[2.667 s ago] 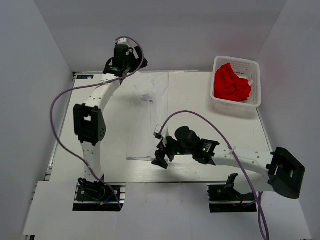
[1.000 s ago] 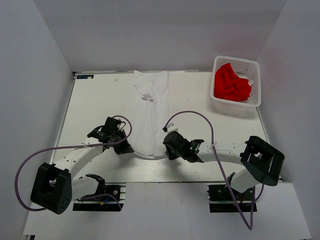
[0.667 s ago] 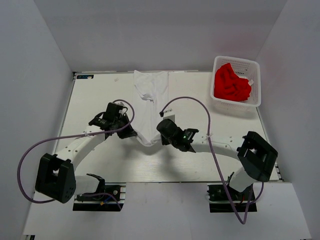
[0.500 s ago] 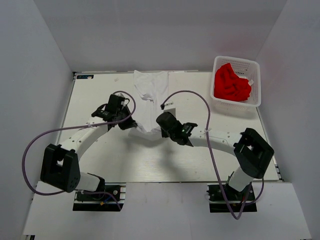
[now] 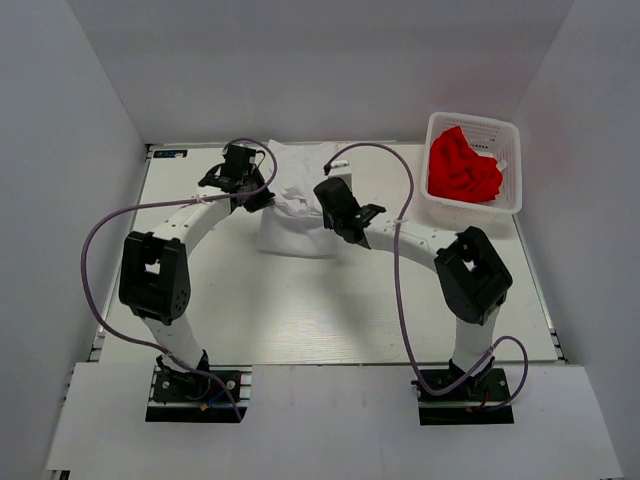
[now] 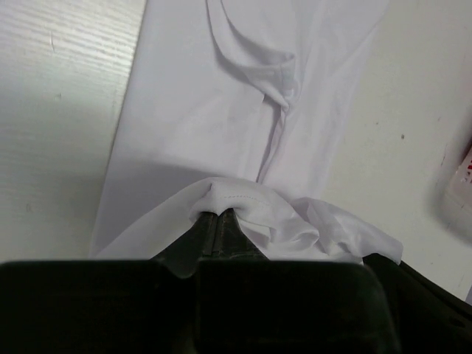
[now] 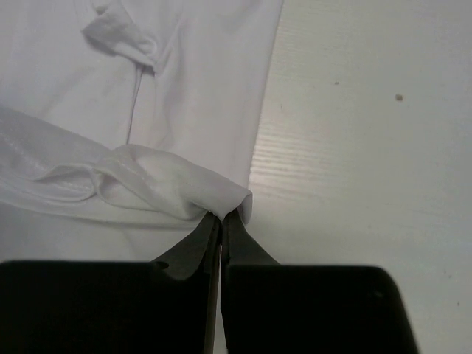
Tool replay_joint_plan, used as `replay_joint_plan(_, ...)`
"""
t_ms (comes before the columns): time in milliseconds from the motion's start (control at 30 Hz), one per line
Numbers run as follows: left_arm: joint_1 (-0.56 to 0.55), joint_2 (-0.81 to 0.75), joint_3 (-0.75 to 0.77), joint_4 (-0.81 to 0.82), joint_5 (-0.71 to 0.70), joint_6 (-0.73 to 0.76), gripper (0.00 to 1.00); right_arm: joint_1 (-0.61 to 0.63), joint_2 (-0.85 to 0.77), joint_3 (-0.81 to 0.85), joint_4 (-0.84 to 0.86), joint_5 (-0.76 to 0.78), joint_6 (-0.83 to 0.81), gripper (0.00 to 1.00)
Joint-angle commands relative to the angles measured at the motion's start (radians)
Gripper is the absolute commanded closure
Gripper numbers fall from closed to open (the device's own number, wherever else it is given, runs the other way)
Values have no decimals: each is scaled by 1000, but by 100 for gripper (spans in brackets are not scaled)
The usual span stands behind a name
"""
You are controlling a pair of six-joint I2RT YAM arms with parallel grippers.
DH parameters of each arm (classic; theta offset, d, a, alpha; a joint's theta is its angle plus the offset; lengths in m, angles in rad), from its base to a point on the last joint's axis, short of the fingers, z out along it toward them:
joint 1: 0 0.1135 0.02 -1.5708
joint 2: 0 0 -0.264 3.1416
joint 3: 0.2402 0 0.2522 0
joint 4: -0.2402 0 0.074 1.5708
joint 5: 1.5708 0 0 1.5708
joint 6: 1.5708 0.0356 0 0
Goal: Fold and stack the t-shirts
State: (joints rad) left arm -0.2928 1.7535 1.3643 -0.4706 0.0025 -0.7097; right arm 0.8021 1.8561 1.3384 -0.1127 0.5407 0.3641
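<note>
The white t-shirt (image 5: 296, 228) lies at the far middle of the table, its near part doubled over toward the collar. My left gripper (image 5: 262, 198) is shut on a bunched hem corner at the shirt's left side. In the left wrist view, that hem (image 6: 236, 198) wraps the tip of the left gripper (image 6: 221, 214). My right gripper (image 5: 331, 197) is shut on the opposite corner; the fold of cloth (image 7: 214, 190) sits in the right gripper (image 7: 221, 217) just above the shirt's right edge. The red t-shirt (image 5: 462, 168) lies crumpled in the basket.
The white lattice basket (image 5: 475, 122) stands at the far right corner. The pale table (image 5: 300, 310) stretches toward the arm bases. Purple cables (image 5: 395, 290) loop over both arms. Grey walls close in on three sides.
Both grippers have carried the shirt's near hem from the near half of the table toward the far end, folding the lower part over the upper. Both have closed.
</note>
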Motion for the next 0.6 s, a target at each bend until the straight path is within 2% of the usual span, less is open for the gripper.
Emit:
replay_joint_plan(0,15,44,81,39,-9,44,100,-33,74,119,38,-21,-65,100)
replay_joint_plan(167,37,170,202,40,22,62,100,-79,172,230,44,-93,-80,100)
replay_joint_plan(333,57,248,258,40,45,62,100,-112,233,304,16,-105,-79,100)
replay_joint_plan(367,66,274,277,40,45,62,96,-116,241,314,18,-114,-82,100)
replay_joint_plan(400,75,290,306,40,65,62,86,-122,265,321,16,-114,-80,99)
replay_joint_plan(433,75,308,329,52,65,75,70,-126,279,341,18,-116,-79,90)
replay_joint_plan(467,84,328,360,40,65,84,44,-132,287,347,18,-107,-77,90)
replay_joint_plan(500,95,378,434,30,77,84,30,-145,325,395,21,-98,-77,89)
replay_joint_plan(533,95,408,485,-18,86,96,10,-150,339,413,22,-84,-79,82)
replay_joint_plan(567,109,438,540,-49,86,96,0,-170,357,441,18,-85,-89,72)
